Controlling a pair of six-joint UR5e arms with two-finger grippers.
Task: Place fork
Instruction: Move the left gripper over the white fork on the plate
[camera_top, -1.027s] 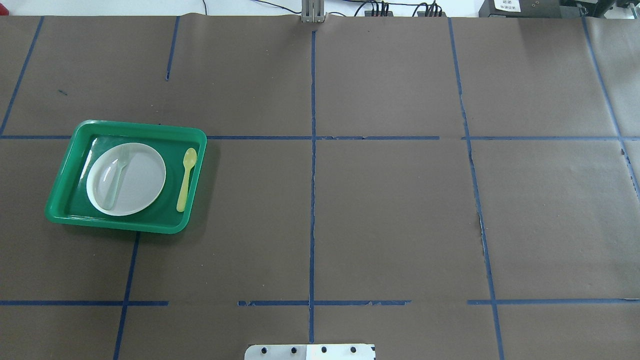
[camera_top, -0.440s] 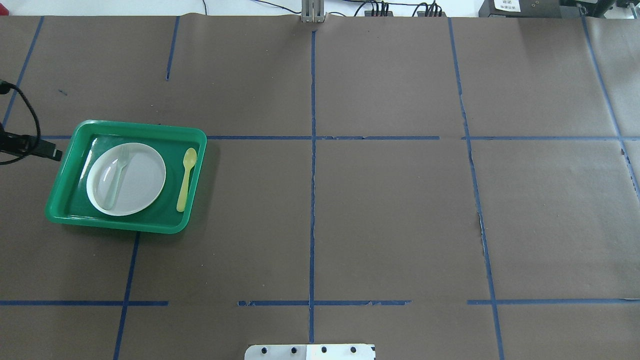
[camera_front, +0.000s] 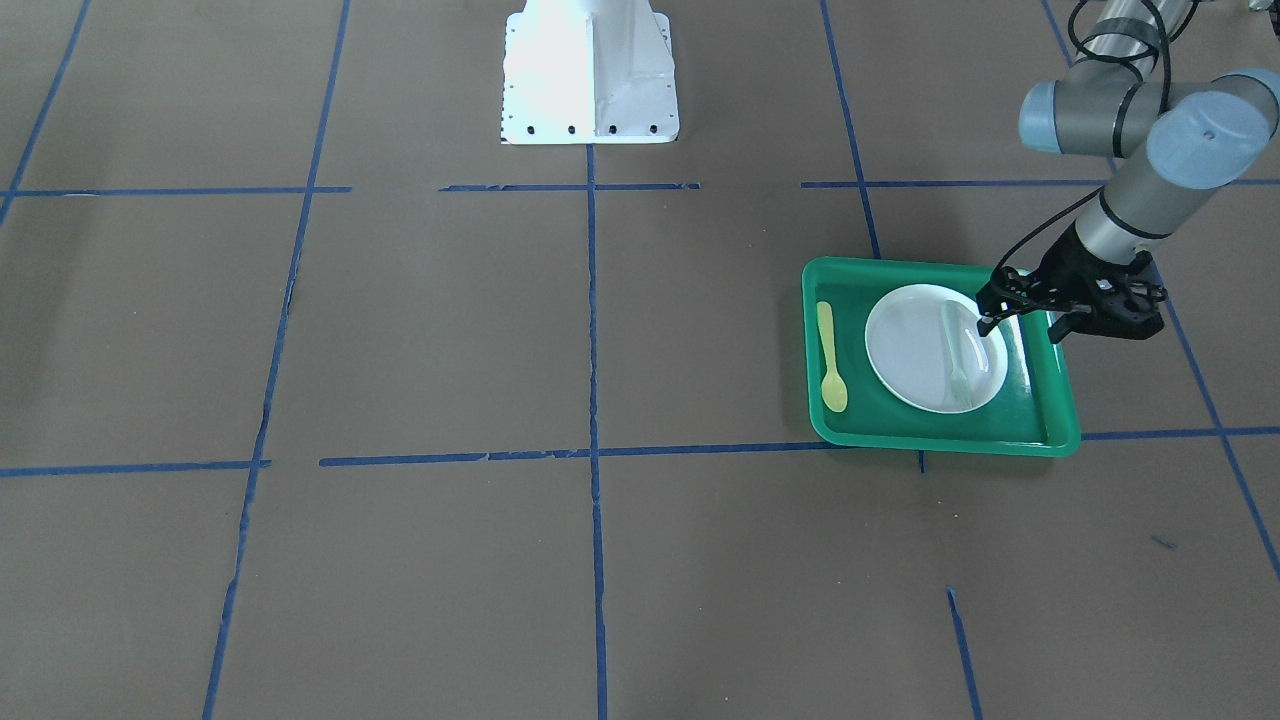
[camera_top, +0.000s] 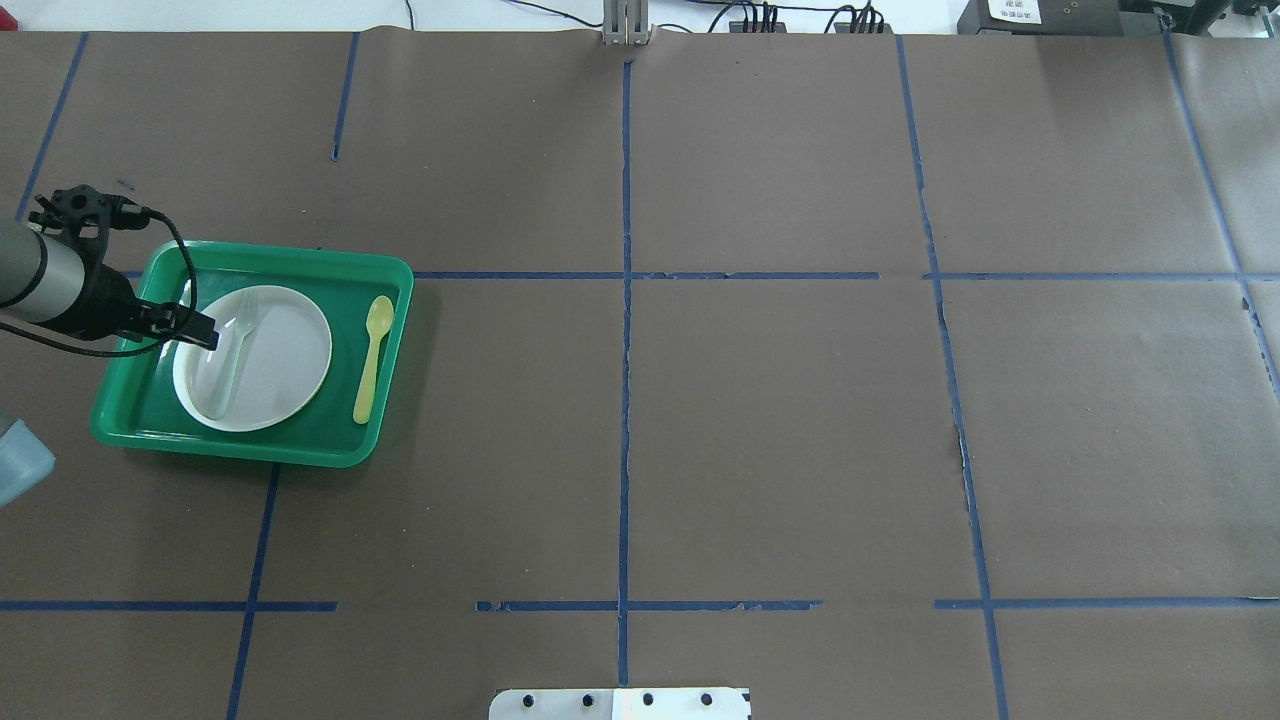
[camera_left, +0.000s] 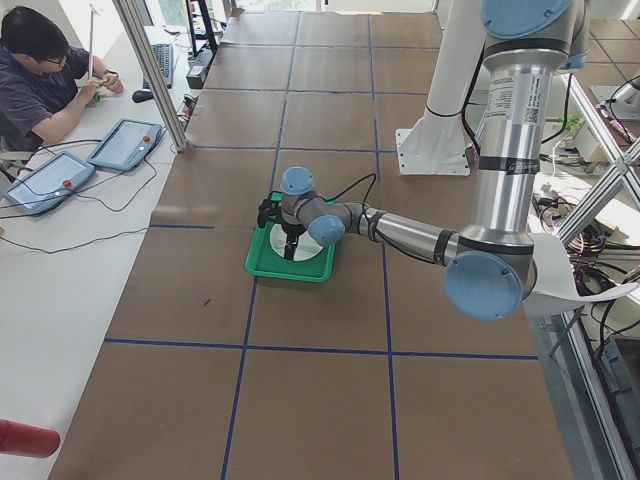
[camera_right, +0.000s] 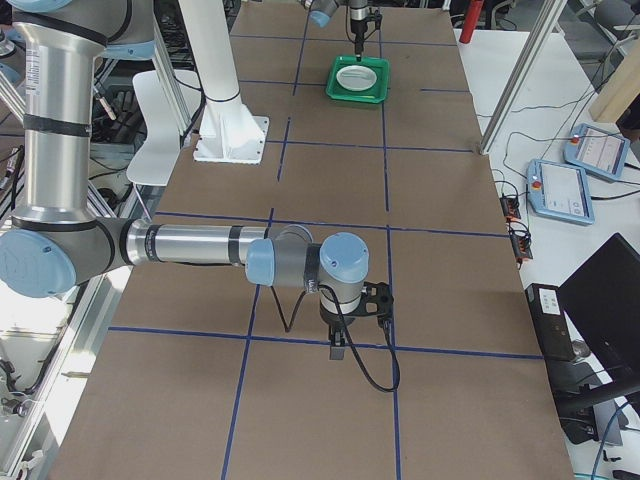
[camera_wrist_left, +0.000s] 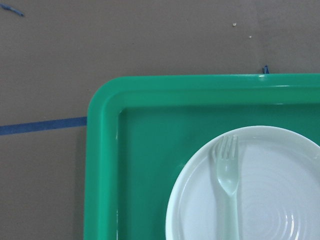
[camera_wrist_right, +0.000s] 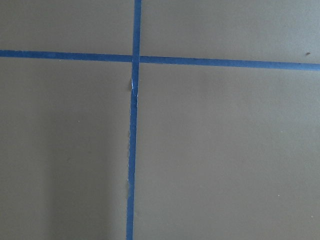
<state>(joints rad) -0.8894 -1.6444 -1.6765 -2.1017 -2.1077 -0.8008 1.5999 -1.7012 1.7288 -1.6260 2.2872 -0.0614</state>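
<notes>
The pale fork (camera_top: 232, 355) lies on the left half of a white plate (camera_top: 275, 375) inside a green tray (camera_top: 360, 272), tines toward the far side. It also shows in the front view (camera_front: 957, 352) and low in the left wrist view (camera_wrist_left: 229, 182). My left gripper (camera_top: 118, 308) hangs above the tray's left rim, just left of the fork and apart from it; it also shows in the front view (camera_front: 1100, 328). Its fingers are not clear, so I cannot tell whether it is open. My right gripper (camera_right: 337, 345) points down over bare table far from the tray; I cannot tell its state.
A yellow spoon (camera_top: 373, 358) lies in the tray right of the plate. The tray sits at the table's left side near blue tape lines. The white robot base (camera_front: 588, 70) stands mid-table at the robot's edge. An operator (camera_left: 40, 80) sits beyond the far edge.
My left arm has come into the overhead view from the left and moved right, up to the tray's left rim. The fork, plate and spoon have not moved.
</notes>
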